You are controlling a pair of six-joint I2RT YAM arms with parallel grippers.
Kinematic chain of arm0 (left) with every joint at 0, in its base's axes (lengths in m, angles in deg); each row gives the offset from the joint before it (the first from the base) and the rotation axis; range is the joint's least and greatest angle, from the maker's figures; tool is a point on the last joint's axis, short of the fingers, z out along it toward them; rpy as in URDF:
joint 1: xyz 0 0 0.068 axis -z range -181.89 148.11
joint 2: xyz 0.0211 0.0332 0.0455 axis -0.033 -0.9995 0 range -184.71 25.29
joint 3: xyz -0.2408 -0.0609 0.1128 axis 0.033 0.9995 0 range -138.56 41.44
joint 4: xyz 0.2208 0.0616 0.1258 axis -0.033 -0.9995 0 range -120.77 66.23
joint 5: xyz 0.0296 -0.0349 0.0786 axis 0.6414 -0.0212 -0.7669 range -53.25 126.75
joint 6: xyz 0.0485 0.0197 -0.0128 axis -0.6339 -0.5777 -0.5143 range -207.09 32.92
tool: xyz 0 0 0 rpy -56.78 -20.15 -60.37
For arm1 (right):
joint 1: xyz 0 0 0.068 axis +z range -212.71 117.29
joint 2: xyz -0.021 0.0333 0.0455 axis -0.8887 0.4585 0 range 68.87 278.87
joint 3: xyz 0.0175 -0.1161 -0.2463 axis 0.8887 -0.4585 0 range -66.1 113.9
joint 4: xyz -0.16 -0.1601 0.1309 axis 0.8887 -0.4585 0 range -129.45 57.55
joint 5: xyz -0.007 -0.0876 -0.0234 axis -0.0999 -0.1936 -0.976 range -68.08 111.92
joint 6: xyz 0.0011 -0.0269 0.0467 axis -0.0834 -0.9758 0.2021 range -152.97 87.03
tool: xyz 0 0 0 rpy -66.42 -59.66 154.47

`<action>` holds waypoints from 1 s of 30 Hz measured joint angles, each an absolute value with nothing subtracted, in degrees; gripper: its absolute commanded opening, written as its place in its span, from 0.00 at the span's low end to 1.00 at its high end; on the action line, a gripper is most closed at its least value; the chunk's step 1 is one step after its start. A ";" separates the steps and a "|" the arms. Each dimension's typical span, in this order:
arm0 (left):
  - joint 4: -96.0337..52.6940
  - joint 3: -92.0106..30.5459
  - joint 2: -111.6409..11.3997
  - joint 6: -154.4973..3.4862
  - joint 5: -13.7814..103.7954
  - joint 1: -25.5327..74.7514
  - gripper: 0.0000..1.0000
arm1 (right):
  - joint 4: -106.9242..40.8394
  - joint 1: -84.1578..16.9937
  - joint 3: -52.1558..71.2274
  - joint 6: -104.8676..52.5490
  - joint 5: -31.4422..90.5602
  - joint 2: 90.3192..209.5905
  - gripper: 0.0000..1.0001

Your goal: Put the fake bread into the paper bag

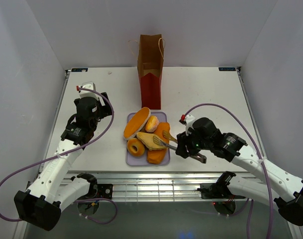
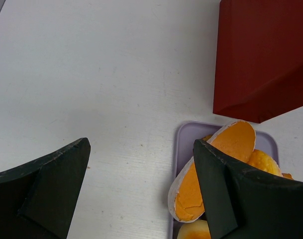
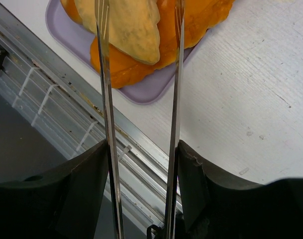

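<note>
Now right pincer [image 3: 141,149] clamps metal tongs [image 3: 105,99] straddling the tan wedge [image 3: 129,27], left pincer [image 2: 141,159] wide open

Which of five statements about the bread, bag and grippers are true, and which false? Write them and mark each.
1. The bag stands upright beyond the tray. True.
2. The right gripper holds metal tongs. True.
3. The left gripper grips a loaf. False: it is open and empty, over bare table left of the tray.
4. The tray is empty. False: several pieces of bread lie on it.
5. The donut lies on the table, off the tray. False: it sits on the tray, at its near left corner.
</note>
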State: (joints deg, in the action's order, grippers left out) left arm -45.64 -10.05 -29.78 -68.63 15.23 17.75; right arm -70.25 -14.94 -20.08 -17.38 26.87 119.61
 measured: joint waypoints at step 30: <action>-45.64 -10.05 -29.78 -68.63 15.60 17.75 0.95 | -67.89 -14.94 -21.76 -15.00 32.22 120.38 0.30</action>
State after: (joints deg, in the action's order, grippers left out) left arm -45.64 -10.05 -29.78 -68.63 15.60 17.75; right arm -67.89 -14.94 -21.76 -15.00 32.22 120.38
